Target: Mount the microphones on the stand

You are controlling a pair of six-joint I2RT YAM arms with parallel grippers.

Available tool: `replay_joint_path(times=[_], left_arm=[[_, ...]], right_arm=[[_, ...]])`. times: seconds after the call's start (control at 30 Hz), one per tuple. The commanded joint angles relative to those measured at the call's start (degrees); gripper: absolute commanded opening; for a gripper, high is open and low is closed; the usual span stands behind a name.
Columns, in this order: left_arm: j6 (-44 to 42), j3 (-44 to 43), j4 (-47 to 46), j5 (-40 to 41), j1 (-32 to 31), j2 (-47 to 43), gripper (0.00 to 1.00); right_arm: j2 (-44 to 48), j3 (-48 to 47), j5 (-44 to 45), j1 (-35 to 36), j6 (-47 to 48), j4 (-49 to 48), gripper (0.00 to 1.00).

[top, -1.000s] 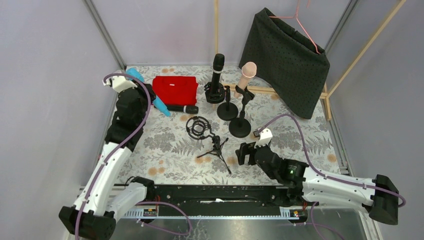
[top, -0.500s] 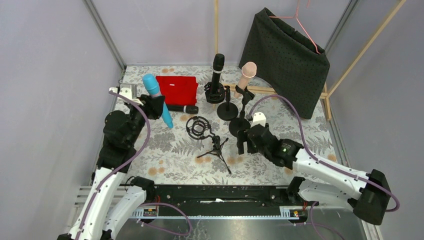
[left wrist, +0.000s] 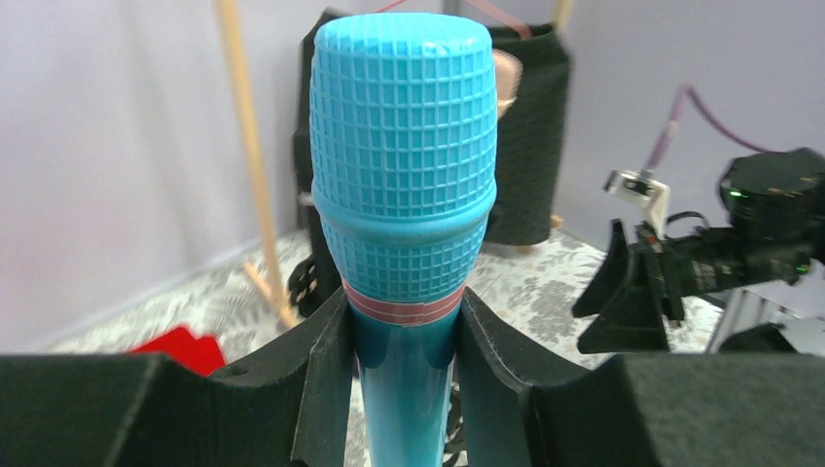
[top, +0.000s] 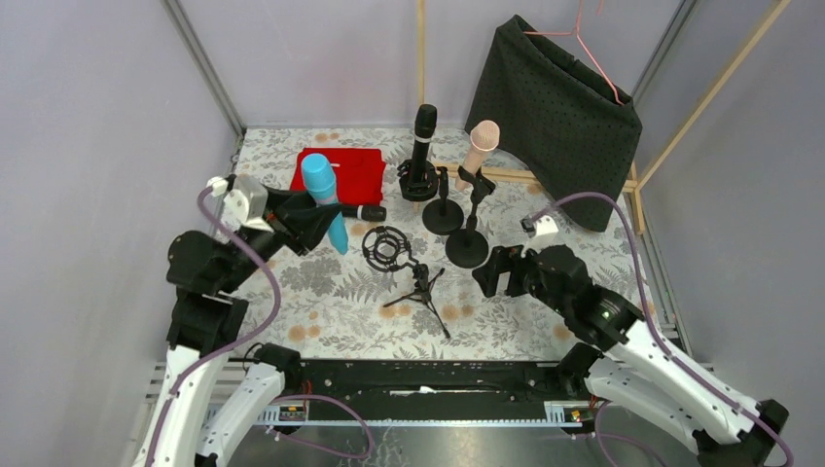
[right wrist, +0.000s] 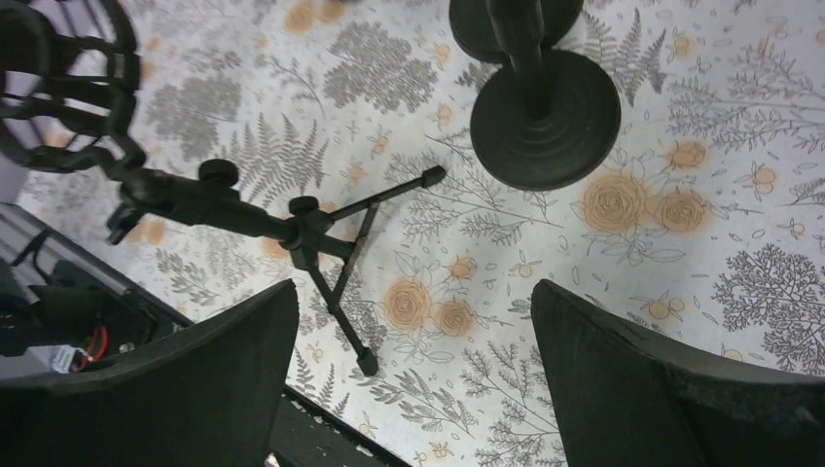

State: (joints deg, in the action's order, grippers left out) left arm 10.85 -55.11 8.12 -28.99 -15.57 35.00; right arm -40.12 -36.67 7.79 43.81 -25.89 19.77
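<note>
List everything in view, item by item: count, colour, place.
light blue microphone: one, light blue, in the left gripper
black microphones: two, black; one upright in a back stand, one lying beside the red cloth
peach-pink microphone: one, peach-pink, in the other round-base stand
round-base stands: two, black, back centre
tripod stand: one, black, mid-table, with an empty shock mount
red cloth: one, red, back left
dotted fabric: one, black, back right, under a pink hanger
table cover: one, floral grey and orange
left gripper: one, black, shut on the light blue microphone
right gripper: one, black, open, to the right of the tripod stand
</note>
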Motion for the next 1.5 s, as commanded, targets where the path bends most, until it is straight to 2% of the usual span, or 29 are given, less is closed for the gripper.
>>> replay_joint_path(times=[0.0,0.2,0.3,0.43,0.53,0.67,0.9,1.13,1.47], left_arm=[[0.6,-3.8,-9.7,-12.8,0.0,0.0,0.0],[4.6,-2.6,-18.2,-21.1,-0.1,4.0,0.0],[6.5,-1.9,-22.2,-23.3,-0.1,5.7,0.0],[8.0,-1.3,-26.2,-24.3,-1.2,7.8,0.0],[6.9,-0.8,-26.3,-23.3,-3.2,9.1,0.0],[4.2,0.3,-26.0,-20.6,-7.6,10.8,0.0],[-7.0,-0.4,-19.0,-12.4,-16.6,14.8,0.0],[-12.2,0.0,-15.8,-8.2,-17.7,16.5,0.0],[-13.9,1.2,-15.6,-6.3,-17.7,17.5,0.0]], right_arm=[[5.8,2.6,-1.2,-0.3,2.0,-2.0,0.97],[8.4,4.5,-5.7,-0.3,3.0,-2.8,0.99],[10.4,5.6,-7.6,-0.3,3.3,-5.7,0.99],[12.9,7.2,-15.1,-0.2,4.4,-12.0,0.99],[13.1,7.6,-17.9,-0.3,3.6,-16.3,0.98],[10.4,5.7,-19.8,-0.3,4.4,-15.5,0.98],[12.1,7.4,-20.0,-0.2,4.0,-15.3,0.99],[13.9,7.6,-19.5,-0.2,4.6,-12.8,0.99],[14.6,8.3,-19.4,-0.3,4.6,-12.2,0.99]])
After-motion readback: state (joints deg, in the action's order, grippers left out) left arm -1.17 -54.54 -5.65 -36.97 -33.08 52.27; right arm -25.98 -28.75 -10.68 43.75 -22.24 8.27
